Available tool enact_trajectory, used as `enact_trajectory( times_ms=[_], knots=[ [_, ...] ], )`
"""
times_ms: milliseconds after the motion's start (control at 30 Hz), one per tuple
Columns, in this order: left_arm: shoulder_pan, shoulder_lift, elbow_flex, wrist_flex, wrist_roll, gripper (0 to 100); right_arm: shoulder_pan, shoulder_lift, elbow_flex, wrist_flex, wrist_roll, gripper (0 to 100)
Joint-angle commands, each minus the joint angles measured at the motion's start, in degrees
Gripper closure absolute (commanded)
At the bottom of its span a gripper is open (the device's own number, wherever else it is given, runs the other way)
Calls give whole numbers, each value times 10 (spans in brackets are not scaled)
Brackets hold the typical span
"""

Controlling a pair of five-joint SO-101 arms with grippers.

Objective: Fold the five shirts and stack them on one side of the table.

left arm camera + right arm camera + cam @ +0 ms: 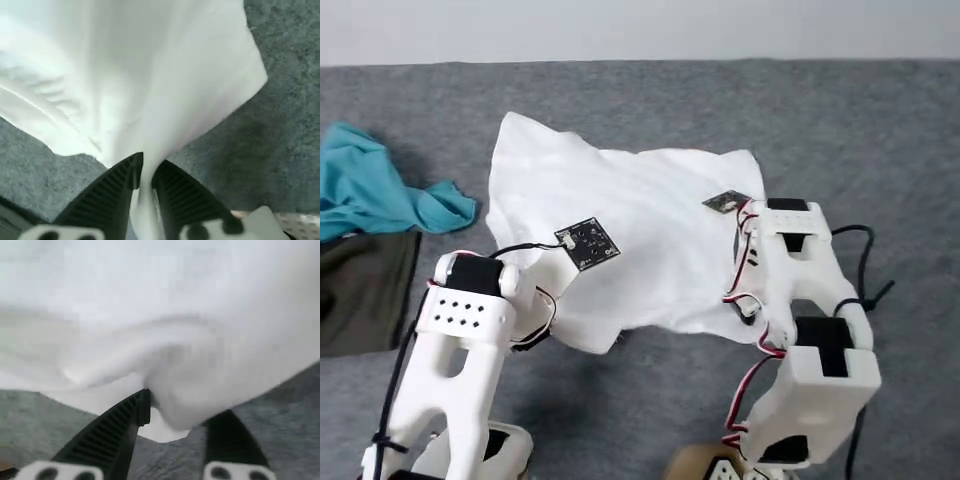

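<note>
Three shirts lie on the grey worktop (880, 130): one white shirt (640, 215) spread across the middle; one teal shirt (375, 190) crumpled at the left edge; one dark olive shirt (360, 290) lying flat at the same edge, nearer the front and touching the teal one. The left gripper holds the white shirt's near edge; it has its fingers (117, 190) pressed on a thin fold; the right gripper (182, 407) is closing on a thicker bunch, its fingers still about half open.
</note>
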Motion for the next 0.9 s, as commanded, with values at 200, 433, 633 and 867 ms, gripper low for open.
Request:
enact_trajectory(
  times_ms=[200, 433, 633, 867],
  knots=[
    [-5, -16, -10, 3, 4, 998, -10, 26, -4, 5, -4, 916],
    [-4, -16, -10, 3, 4, 998, -9, 5, -63, 101, -6, 853],
    [-3, -16, -10, 3, 4, 998, -14, -76, -64, 149, -6, 852],
    [-3, -16, -10, 3, 4, 998, -15, -65, -33, 142, -5, 852]
  ],
)
